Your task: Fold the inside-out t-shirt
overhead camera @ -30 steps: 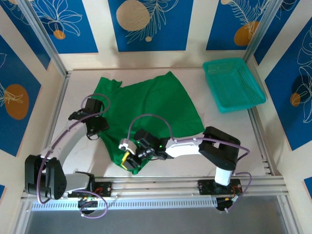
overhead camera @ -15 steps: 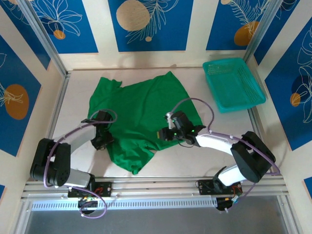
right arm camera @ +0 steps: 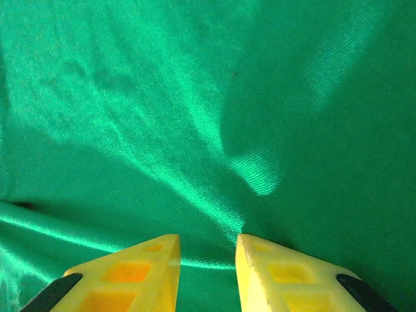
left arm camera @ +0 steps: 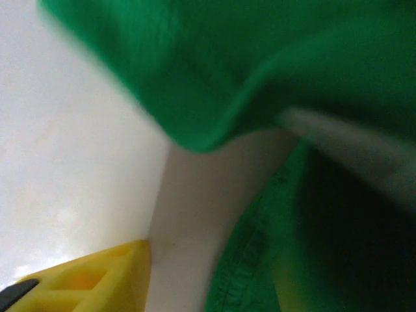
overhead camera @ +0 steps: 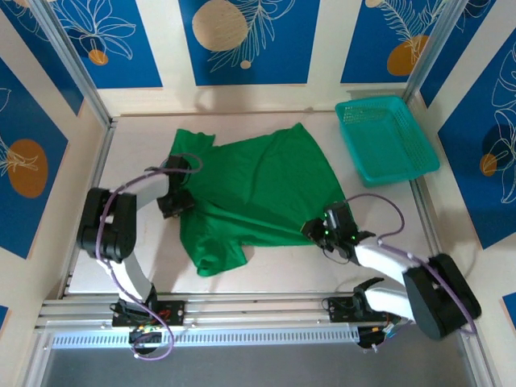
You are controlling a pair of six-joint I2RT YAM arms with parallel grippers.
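Right gripper (right arm camera: 207, 244): yellow fingers (right arm camera: 133, 270) standing narrowly apart, still part open over bright green t-shirt (overhead camera: 250, 181). From above, cloth coming to point at this gripper, toward table's (overhead camera: 274, 274) near right part. Left gripper (overhead camera: 176, 201) sitting at shirt's left edge, just below sleeve (overhead camera: 190, 142); wrist view blurring, one yellow finger (left arm camera: 97, 273) showing over bare table beside hem, so grip cannot be told. T-shirt lying spread and wrinkled across table's middle. Teal mesh basket (overhead camera: 385, 139) sitting at far right corner, apart from shirt.
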